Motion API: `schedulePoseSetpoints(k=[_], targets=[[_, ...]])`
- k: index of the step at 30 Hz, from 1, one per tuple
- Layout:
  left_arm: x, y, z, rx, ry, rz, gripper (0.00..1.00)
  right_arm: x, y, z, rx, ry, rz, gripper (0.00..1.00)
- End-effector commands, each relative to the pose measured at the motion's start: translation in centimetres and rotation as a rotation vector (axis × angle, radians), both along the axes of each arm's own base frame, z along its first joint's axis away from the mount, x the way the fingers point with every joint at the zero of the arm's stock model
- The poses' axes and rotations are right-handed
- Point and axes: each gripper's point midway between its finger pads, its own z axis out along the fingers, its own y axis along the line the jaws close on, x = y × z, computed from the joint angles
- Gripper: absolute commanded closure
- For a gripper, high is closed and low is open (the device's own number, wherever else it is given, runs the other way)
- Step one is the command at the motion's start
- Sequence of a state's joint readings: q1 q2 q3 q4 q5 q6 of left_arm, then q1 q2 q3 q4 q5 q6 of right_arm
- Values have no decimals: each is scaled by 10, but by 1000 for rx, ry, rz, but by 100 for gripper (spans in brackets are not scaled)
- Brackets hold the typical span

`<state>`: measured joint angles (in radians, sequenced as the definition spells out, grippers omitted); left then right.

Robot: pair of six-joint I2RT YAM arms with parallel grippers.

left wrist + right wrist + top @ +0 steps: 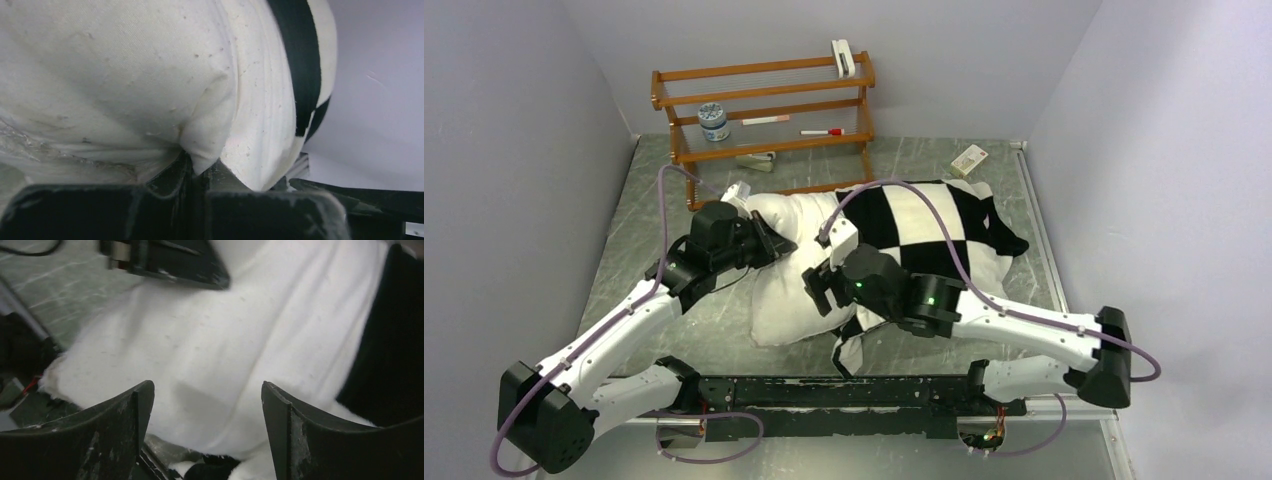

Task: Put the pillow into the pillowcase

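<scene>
Pillow (779, 300) lies half inside the pillowcase (924, 225) on the surface (634, 250). Its bare, plump cotton end sits at the left claw (776, 244), which pinches a seamed fold. The right claw (819, 287) hovers spread above the white, with the plush checkered mouth beside its right finger. My reckoning: left anchors firmly, and right takes the slack plush edge and draws it over without bunching.

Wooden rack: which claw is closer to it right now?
Left. The left claw pinches the pillow's bare end, just in front of the rack. The right claw hangs open over the pillow, nearer the arm bases.
</scene>
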<state>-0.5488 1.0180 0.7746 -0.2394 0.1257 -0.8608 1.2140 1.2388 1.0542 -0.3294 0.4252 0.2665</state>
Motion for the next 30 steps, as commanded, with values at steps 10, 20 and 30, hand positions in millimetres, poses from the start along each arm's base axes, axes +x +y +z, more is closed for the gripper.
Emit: schedulePoseSetpoints(k=[10, 20, 30], targets=[[-16, -41, 106, -316, -73, -145, 95, -40, 48, 13, -103, -341, 396, 0], [-17, -32, 122, -263, -119, -129, 88, -6, 40, 35, -81, -468, 149, 100], [-22, 20, 152, 15, -216, -32, 25, 6, -10, 96, 322, -448, -56, 100]])
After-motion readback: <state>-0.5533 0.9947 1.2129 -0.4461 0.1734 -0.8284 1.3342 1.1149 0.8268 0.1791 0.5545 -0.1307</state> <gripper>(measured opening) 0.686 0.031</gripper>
